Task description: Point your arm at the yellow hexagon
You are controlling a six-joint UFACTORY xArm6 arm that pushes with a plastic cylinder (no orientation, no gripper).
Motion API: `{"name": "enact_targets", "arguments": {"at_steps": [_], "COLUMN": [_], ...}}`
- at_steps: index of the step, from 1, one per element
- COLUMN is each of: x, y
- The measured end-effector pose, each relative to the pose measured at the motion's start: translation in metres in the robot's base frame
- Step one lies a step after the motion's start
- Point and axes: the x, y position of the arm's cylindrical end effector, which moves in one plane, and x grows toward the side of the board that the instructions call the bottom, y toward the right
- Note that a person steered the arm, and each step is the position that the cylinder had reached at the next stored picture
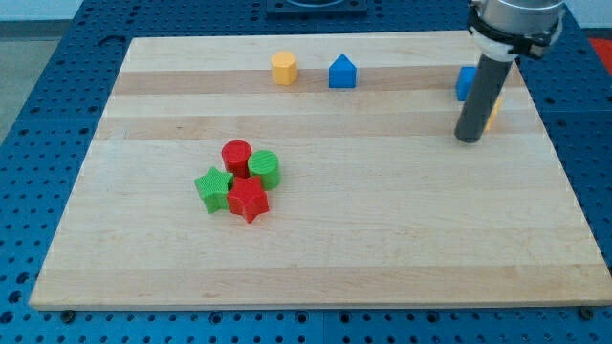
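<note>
Two blocks, blue (465, 82) & prob. yellow (491, 113), half-hidden behind my tip (468, 139), far from yellow hexagon (284, 68).

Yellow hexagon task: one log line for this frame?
tip: view's right, beside blue block | yellow hexagon: top centre, untouched, far left of tip | status: not yet pointed

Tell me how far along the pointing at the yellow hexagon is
Nothing looks done yet. My tip rests at the board's right side, beside a partly hidden blue block and a yellow block. The yellow hexagon sits far off toward the view's top left, next to the blue house-shaped block. Crossing leftward remains.
</note>
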Motion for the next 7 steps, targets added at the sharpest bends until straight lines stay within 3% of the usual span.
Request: {"name": "enact_targets", "arguments": {"at_steps": [2,4,6,7], "x": [-0.018,-0.049,-0.004,0.011], "y": [0.038,0.041,0.060,0.032]}}
